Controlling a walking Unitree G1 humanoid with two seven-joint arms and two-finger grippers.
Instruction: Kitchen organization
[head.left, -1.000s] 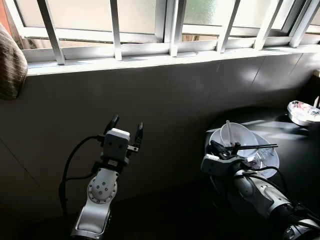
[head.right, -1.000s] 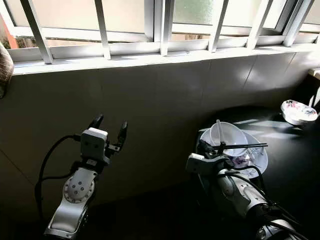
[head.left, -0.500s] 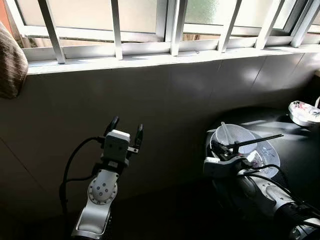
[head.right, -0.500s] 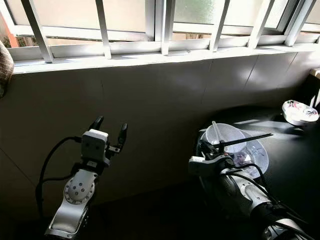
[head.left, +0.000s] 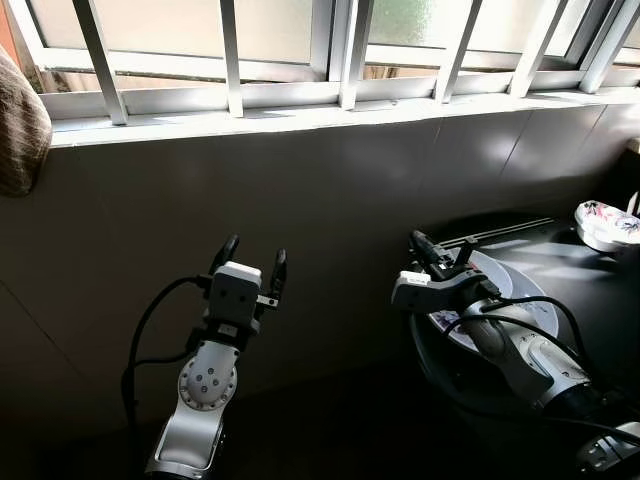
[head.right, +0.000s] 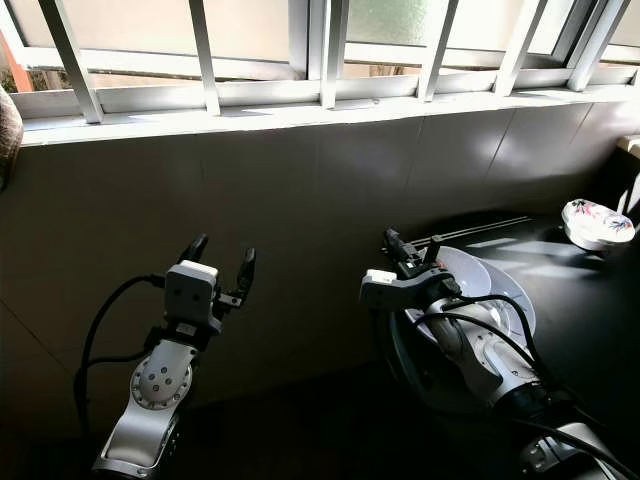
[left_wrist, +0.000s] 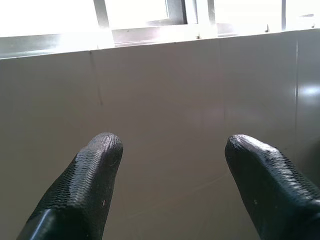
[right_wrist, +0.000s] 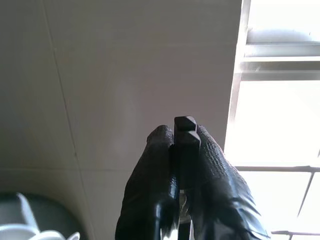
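Right pincer (head.left: 424, 247) clamped tight on black chopsticks (head.left: 500, 233), held roughly level above white bowls (head.left: 520, 285) on dark bench (head.left: 600, 300), tips toward flowered dish (head.left: 606, 222) at far right. Left pincer (head.left: 251, 257) raised before grey tiled wall (head.left: 300, 190), fingers (left_wrist: 90, 175) wide apart, nothing between. Barred window (head.left: 330, 50) above sill. Brown cloth (head.left: 22, 125) at left edge.
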